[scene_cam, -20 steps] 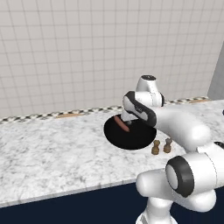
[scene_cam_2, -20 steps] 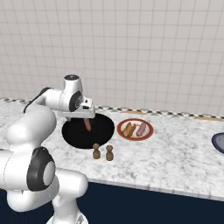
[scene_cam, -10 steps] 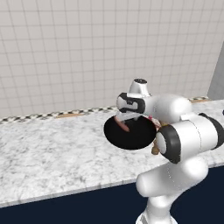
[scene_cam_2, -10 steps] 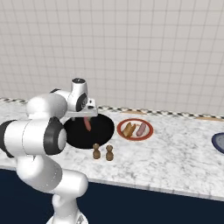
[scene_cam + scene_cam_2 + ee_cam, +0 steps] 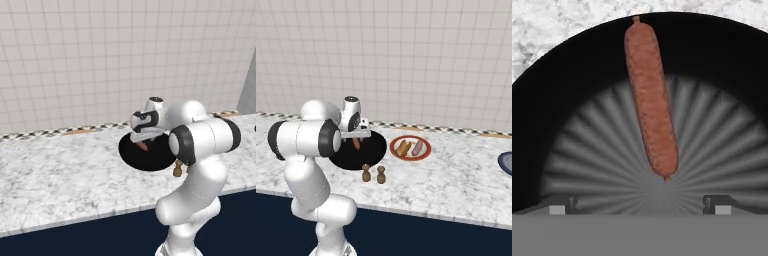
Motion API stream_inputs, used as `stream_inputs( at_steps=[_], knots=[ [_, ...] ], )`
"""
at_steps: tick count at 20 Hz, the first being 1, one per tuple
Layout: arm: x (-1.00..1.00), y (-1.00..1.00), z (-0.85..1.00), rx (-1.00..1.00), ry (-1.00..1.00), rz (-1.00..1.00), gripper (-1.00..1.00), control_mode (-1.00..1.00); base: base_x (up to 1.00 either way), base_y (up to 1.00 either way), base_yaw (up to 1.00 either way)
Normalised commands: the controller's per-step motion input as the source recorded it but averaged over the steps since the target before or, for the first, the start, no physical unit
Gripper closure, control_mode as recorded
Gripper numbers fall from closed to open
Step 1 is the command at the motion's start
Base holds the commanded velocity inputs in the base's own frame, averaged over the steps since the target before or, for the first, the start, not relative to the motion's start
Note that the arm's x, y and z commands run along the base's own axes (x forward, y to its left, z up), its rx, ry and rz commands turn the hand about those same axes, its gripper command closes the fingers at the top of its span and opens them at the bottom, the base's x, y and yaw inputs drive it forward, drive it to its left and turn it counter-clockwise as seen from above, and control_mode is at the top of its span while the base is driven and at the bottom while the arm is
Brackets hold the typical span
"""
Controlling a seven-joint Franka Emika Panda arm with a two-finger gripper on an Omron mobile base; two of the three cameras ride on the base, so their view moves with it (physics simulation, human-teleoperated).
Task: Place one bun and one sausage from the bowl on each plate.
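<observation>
Hand view: one sausage (image 5: pixel 651 98) lies inside the black bowl (image 5: pixel 562 100), running from near the bowl's centre out toward its far rim. The two finger tips (image 5: pixel 563 205) stand far apart at the bottom of this view, one on each side of the sausage's near end, and neither touches it. The gripper (image 5: pixel 643 204) is released and grasps nothing.

In the right base view the gripper (image 5: pixel 357 134) hangs over the bowl (image 5: pixel 358 150), which sits on the marble counter (image 5: pixel 456 175) toward its back edge. The sausage (image 5: pixel 357 144) shows as a reddish streak just under the hand. Just beside the bowl, on the side toward the counter's right end, is the white plate with the red-brown rim (image 5: pixel 410 148); it carries a bun (image 5: pixel 402 148) and a second sausage (image 5: pixel 417 147), lying side by side. The dark blue plate (image 5: pixel 506 163) sits well apart, at the right edge of the picture. Two small brown shakers (image 5: pixel 373 174) stand together near the counter's front edge, close to the bowl.

In the left base view the gripper (image 5: pixel 145 136) is over the bowl (image 5: pixel 145 152), with the sausage (image 5: pixel 142 145) under it.
</observation>
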Motion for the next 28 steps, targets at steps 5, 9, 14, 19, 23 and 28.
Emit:
stream_inputs(
  at_steps=[5,9,14,19,23,28],
  knots=[
    [0.24,-0.03,-0.35,0.0,0.0,0.02,-1.0,-1.0,0.0,0.0,0.0],
    [0.34,0.0,-0.21,0.0,0.0,0.0,-1.0,-1.0,0.0,0.0,0.0],
    [0.21,0.0,-0.21,0.0,0.0,0.0,-1.0,-1.0,0.0,0.0,0.0],
    [0.0,0.0,-0.23,0.0,0.0,0.0,-1.0,-1.0,0.0,0.0,0.0],
    [0.0,0.0,-0.19,0.0,0.0,0.0,-1.0,-1.0,0.0,0.0,0.0],
    [0.0,0.0,0.0,0.0,0.0,0.0,-1.0,-1.0,0.0,0.0,0.0]
  ],
)
